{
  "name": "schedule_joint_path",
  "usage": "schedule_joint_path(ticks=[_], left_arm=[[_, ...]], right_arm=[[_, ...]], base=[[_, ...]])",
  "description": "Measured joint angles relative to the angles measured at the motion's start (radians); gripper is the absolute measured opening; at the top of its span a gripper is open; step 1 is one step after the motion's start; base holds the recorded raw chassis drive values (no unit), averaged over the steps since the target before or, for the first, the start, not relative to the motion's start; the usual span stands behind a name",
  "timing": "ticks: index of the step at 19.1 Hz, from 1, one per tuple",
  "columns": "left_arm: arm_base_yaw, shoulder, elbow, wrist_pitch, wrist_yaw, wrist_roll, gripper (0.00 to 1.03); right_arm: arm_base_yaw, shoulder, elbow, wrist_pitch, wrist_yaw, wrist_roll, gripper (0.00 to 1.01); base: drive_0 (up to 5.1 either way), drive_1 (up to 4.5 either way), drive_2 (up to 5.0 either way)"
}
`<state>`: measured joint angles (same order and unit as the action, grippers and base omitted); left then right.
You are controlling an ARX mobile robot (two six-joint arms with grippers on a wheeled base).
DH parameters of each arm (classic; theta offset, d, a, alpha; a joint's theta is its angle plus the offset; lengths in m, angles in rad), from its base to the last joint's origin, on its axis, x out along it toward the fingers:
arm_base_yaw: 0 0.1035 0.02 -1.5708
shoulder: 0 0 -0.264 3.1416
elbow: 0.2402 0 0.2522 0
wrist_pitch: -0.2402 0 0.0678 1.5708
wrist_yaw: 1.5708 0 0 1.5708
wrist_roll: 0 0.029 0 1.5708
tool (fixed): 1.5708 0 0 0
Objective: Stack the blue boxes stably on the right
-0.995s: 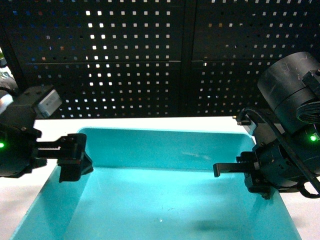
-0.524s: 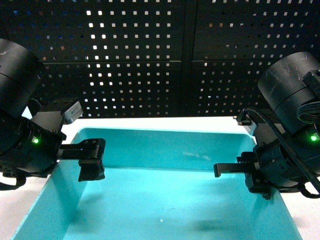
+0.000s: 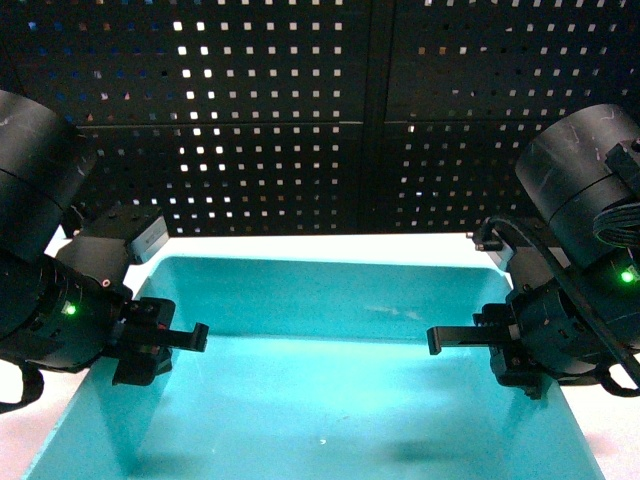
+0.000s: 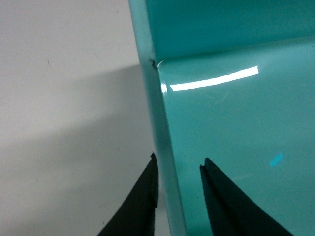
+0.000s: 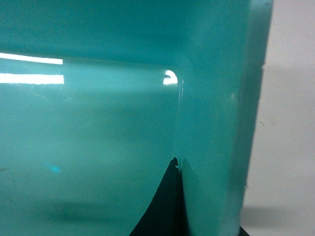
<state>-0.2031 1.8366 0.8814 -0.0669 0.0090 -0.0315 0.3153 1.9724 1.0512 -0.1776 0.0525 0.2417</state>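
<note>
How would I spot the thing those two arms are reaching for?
Start at the black pegboard wall and look down to the white table in front of it. The turquoise tub lies there between the left gripper and right gripper: shallow, glossy, with sloping walls, and the only coloured thing in sight.

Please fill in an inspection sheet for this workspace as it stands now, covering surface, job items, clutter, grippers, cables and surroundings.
Surface: white table, bare where visible.
Job's things: one blue tub, upright, inside plain; no second tub in view.
Clutter: nothing seen.
Grippers: left gripper straddles the tub's left wall, a finger on each side, not closed; right gripper astride the right wall, inner finger against it, outer finger barely seen.
Cables: black cable along the right arm.
Surroundings: black perforated panel behind.
</note>
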Motion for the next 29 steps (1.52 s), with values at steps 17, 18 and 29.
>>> schedule_joint_path(ticks=[17, 18, 29], left_arm=[[-0.004, -0.051, -0.050, -0.003, -0.016, -0.063, 0.02], [-0.006, -0.078, -0.050, -0.041, -0.018, -0.071, 0.02], [0.006, -0.297, 0.078, -0.398, 0.090, -0.252, 0.02]], right_arm=[[0.009, -0.008, 0.007, -0.048, -0.021, 0.012, 0.02], [0.014, -0.021, 0.013, -0.099, -0.031, 0.027, 0.02], [0.031, -0.219, 0.172, -0.347, 0.004, 0.003, 0.02]], base=[[0.0, 0.00, 0.0], [0.0, 0.00, 0.0], [0.0, 0.00, 0.0]])
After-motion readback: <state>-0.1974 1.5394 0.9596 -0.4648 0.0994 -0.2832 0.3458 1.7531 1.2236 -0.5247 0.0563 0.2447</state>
